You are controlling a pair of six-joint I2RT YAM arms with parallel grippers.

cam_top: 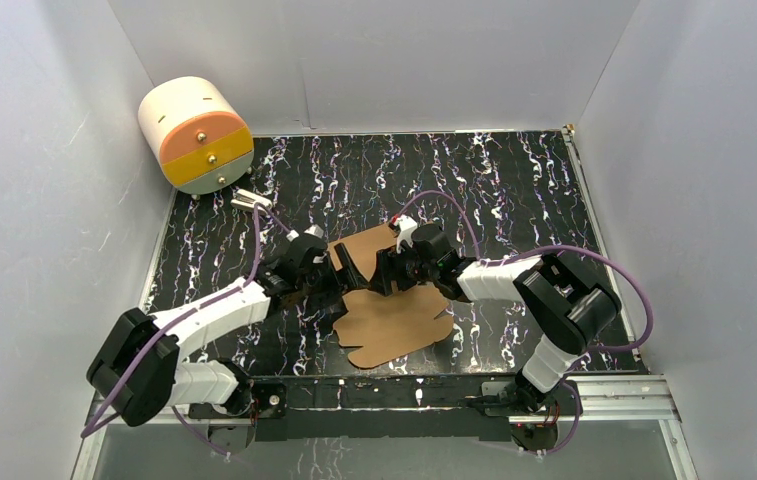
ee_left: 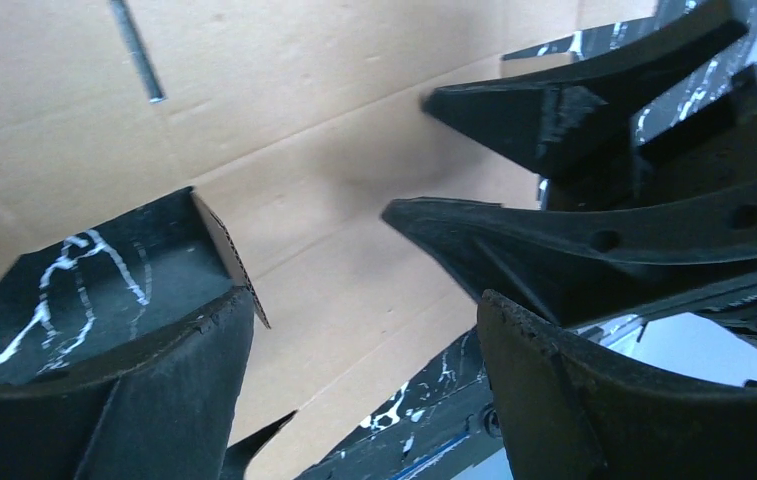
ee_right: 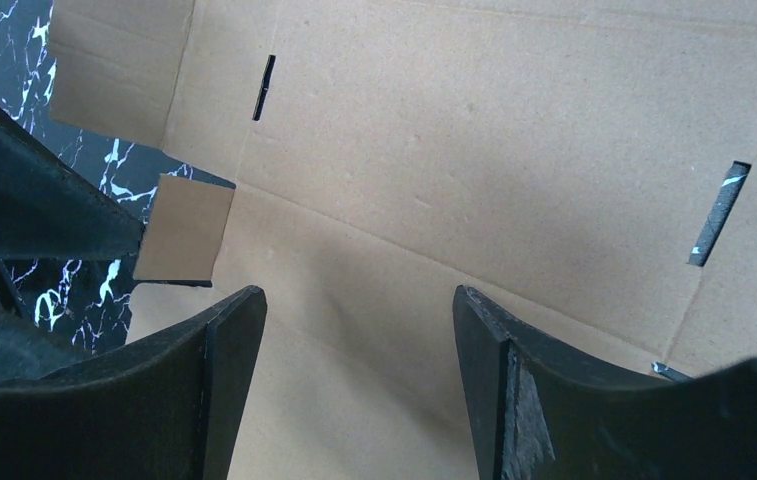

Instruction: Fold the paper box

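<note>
The paper box (cam_top: 394, 325) lies as a flat brown die-cut sheet near the middle of the black marbled worktop (cam_top: 514, 190), in front of both arms. The left gripper (cam_top: 346, 268) and right gripper (cam_top: 382, 272) meet almost tip to tip over its far left part. Each has its jaws spread wide and grasps nothing, and a small flap (ee_right: 184, 228) sits just beside a left finger.

left fingers (ee_left: 164, 400) and right fingers (ee_left: 554, 110) crowded together, drawer unit (cam_top: 196, 135) blocking far-left corner
</note>
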